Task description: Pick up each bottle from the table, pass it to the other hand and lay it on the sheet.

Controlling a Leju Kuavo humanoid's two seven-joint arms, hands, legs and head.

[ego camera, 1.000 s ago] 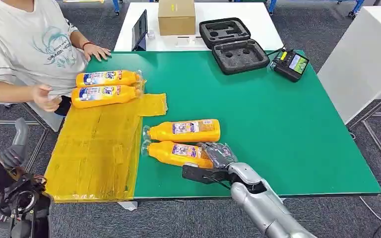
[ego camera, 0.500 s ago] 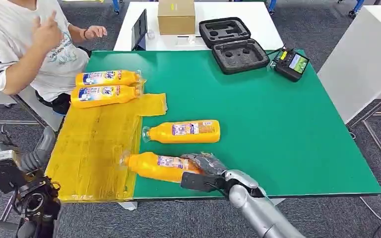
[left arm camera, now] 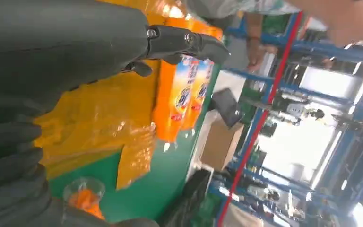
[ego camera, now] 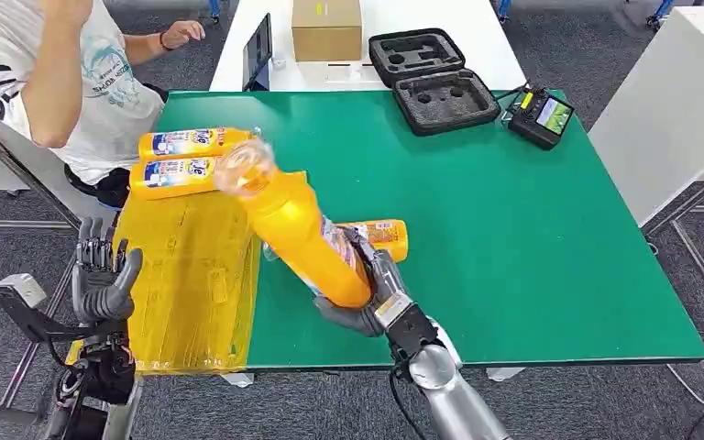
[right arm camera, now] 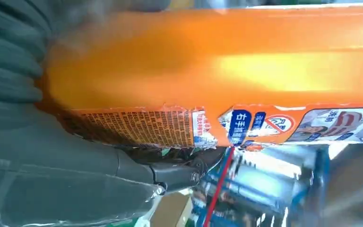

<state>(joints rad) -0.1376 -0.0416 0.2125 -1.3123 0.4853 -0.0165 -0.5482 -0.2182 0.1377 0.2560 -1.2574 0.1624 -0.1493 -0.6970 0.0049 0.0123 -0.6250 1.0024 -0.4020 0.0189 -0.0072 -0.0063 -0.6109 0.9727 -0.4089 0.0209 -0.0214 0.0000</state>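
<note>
Orange bottle (ego camera: 298, 234) is up off the table, tilted, clear cap end pointing away toward the sheet's far corner; right hand (ego camera: 371, 293) grasps it around the base, fingers wrapped on the label side. In the right wrist view the label shows dense small print plus a blue block with Chinese characters and a red prohibition circle; I can't read the small print.

Left hand (ego camera: 101, 280) is raised just off the near-left table edge, beside the yellow sheet (ego camera: 179, 275), fingers apart and upright, holding nothing.

Bottle count: four, all orange, same type.
- 1 in the right hand
- 1 lying on the green table (ego camera: 513, 229), partly hidden behind the held one, its base end and the tip of its clear cap visible (ego camera: 387, 234), just off the sheet's right edge
- 2 lying side by side at the sheet's far end (ego camera: 183, 158), touching each other, caps pointing right; blue-and-white labels, lettering too small to read

Sheet covers the left strip of the table, crinkled, with one flap extending right at the far end.

Far side of the green table: 1 open black foam-lined case (ego camera: 431, 78), 1 black handheld controller (ego camera: 538, 116) with a lit screen. White table behind: 1 cardboard box (ego camera: 327, 29), 1 dark tablet (ego camera: 257, 52) standing on edge.

One person (ego camera: 55, 73) in a white printed T-shirt at the far-left corner, print text not readable.
</note>
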